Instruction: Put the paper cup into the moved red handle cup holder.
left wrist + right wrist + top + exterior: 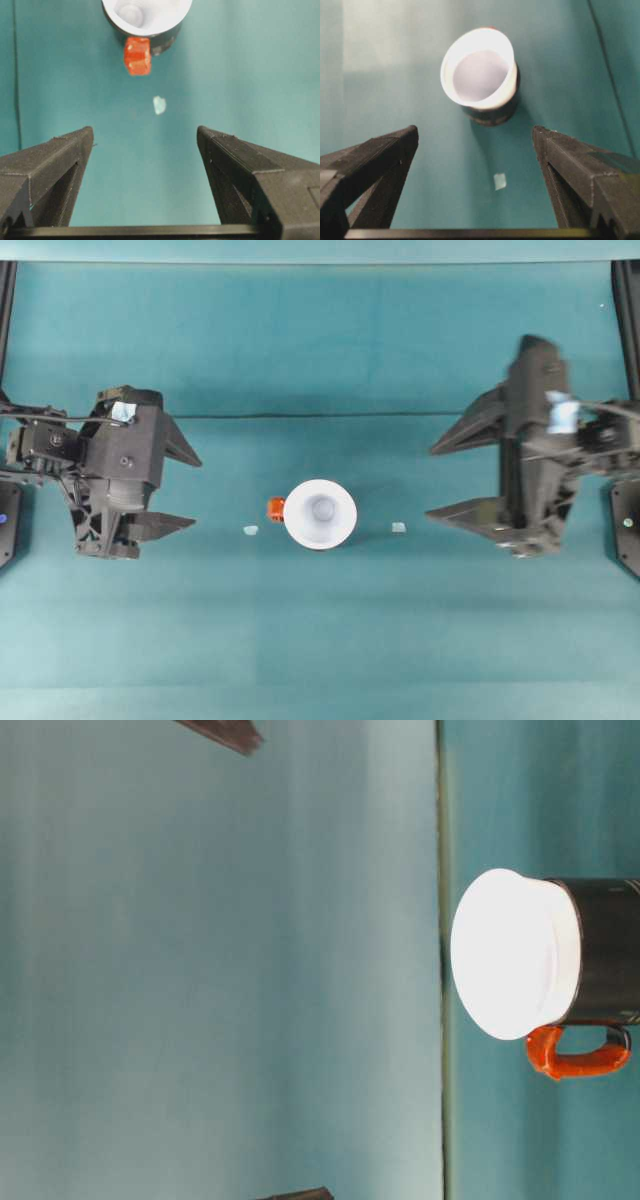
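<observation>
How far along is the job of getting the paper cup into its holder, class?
Done: the paper cup sits inside the black holder, red handle to one side. In hand: nothing; the left gripper and right gripper are open, apart from it. Left: nothing visible.

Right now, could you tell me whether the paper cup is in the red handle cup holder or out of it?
In. The paper cup sits upright inside the red handle cup holder, its white rim above the black wall.

White paper cup (320, 512), black holder (605, 965) (orange-red handle (580, 1055)).
</observation>
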`<act>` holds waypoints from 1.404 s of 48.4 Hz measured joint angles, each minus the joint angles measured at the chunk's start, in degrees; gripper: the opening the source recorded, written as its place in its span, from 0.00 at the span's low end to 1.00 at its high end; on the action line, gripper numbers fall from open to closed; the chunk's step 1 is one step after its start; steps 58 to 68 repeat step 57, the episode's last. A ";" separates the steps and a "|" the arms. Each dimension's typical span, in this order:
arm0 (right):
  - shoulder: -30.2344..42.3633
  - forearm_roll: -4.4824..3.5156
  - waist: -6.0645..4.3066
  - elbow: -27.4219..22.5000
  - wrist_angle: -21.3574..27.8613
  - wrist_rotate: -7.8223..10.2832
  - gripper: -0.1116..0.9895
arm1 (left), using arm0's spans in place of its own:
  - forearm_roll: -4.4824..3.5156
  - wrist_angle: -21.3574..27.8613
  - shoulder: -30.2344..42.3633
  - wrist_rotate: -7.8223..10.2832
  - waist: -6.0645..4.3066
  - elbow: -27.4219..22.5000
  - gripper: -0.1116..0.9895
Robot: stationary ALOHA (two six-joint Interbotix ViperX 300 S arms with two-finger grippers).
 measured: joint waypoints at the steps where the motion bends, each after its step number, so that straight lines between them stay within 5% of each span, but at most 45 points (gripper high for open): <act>1: -0.44 0.00 0.00 0.09 -0.09 -0.35 0.84 | 0.09 0.00 0.00 0.00 0.00 0.09 0.92; 68: -5.80 0.00 0.09 3.52 -2.20 -1.14 0.84 | 0.00 0.00 0.00 0.00 0.00 0.00 0.92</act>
